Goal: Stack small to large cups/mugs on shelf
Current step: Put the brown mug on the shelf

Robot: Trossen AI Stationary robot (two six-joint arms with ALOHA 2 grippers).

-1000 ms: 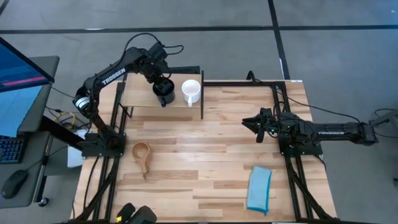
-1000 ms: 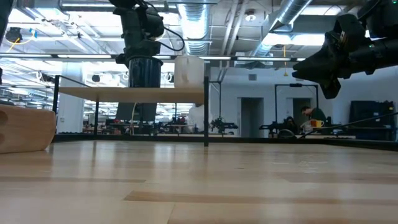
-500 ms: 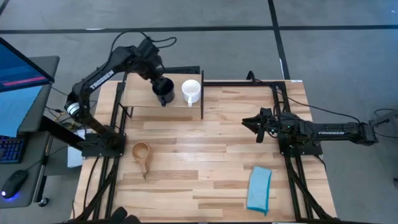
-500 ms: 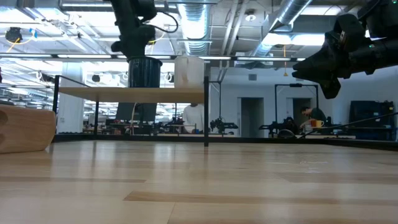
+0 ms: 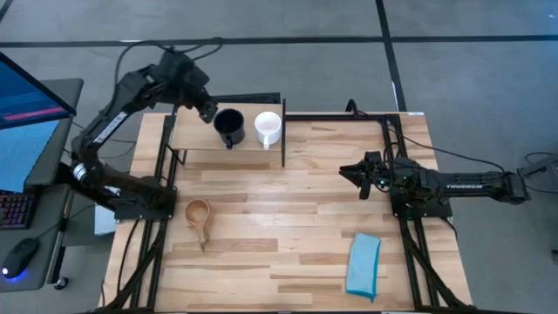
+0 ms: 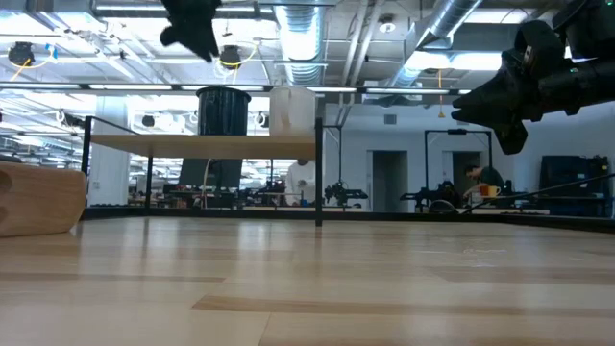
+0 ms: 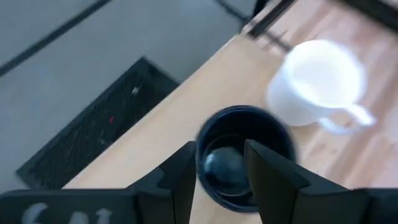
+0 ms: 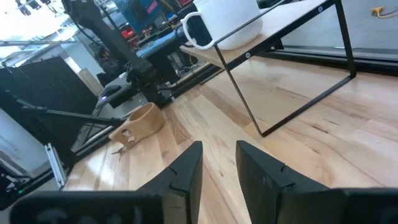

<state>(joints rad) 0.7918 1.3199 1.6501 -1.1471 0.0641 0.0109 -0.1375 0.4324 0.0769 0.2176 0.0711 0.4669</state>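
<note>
The dark mug (image 5: pixel 229 127) and the white mug (image 5: pixel 268 127) stand upright side by side on the shelf (image 5: pixel 199 146) at the table's far left. The wooden cup (image 5: pixel 199 215) lies on the tabletop near the left edge. My left gripper (image 5: pixel 207 111) hangs open above and to the left of the dark mug (image 6: pixel 223 111), clear of it; its wrist view looks down into the mug (image 7: pixel 273 146) between the fingers. My right gripper (image 5: pixel 353 172) waits open over the table's right half.
A folded light blue cloth (image 5: pixel 364 264) lies near the front right. The shelf's black frame post (image 5: pixel 283 133) stands just right of the white mug. The table's middle is bare wood. A desk with a monitor (image 5: pixel 26 96) stands beyond the left edge.
My left gripper has risen off the dark mug and drawn back toward the table's far left corner, tipping less steeply down. The dark mug stays standing on the shelf beside the white mug.
</note>
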